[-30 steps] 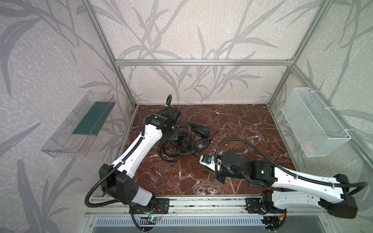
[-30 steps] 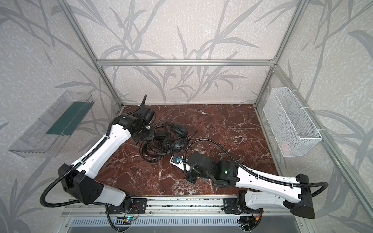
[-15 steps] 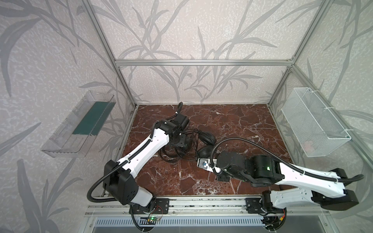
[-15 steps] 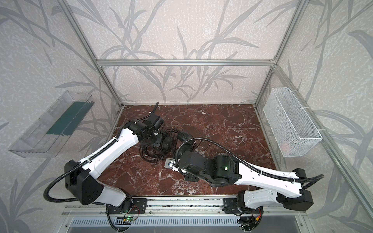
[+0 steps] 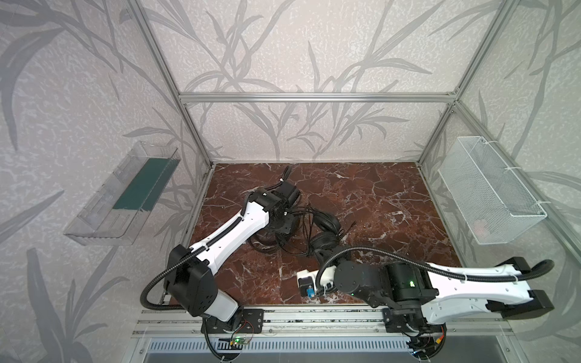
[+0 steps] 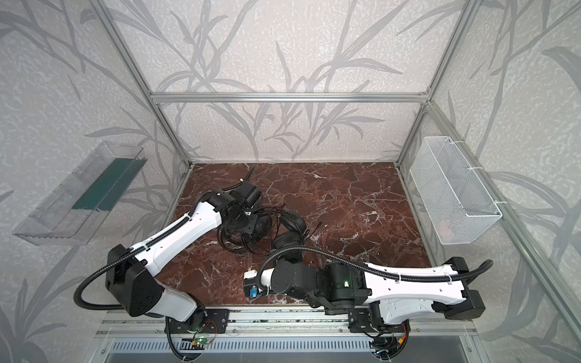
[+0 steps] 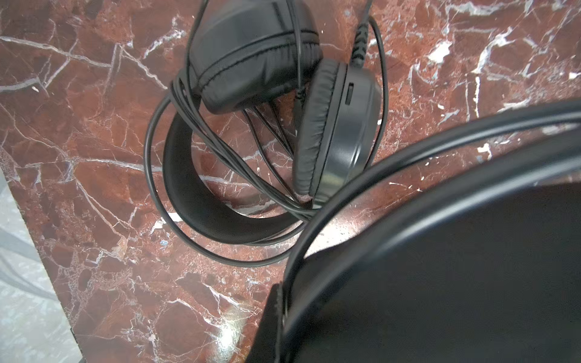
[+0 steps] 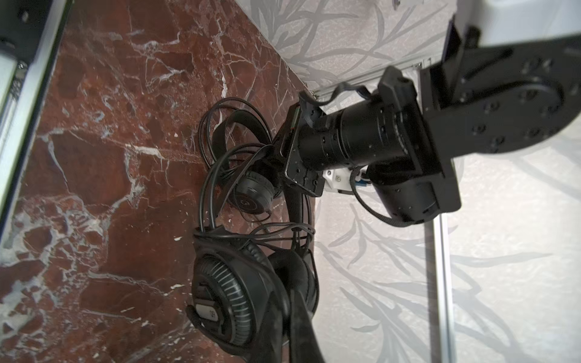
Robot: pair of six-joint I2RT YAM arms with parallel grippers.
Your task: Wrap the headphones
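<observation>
Two black headphones lie tangled on the marble floor (image 5: 361,201). One headset (image 7: 336,135) rests flat under my left arm among loose cable loops (image 5: 273,248). The other headset's earcups (image 5: 327,221) (image 6: 292,221) (image 8: 226,301) sit just right of it. Its thin headband (image 7: 408,163) (image 8: 295,204) rises into my left gripper (image 7: 283,301) (image 5: 284,220), which is shut on it. My right gripper (image 8: 287,314) (image 5: 320,254) is shut on the same headset close to the ridged earcup. A corrugated hose partly hides that gripper in both top views.
A clear plastic bin (image 5: 125,195) hangs on the left wall. A white mesh basket (image 5: 490,191) hangs on the right wall. Aluminium frame posts (image 5: 195,138) stand at the floor's corners. A metal rail (image 5: 314,314) runs along the front edge.
My left gripper has swung right and forward over the headsets. My right wrist has shifted left and rolled, camera now sideways. The nearer earcups have slid slightly right.
</observation>
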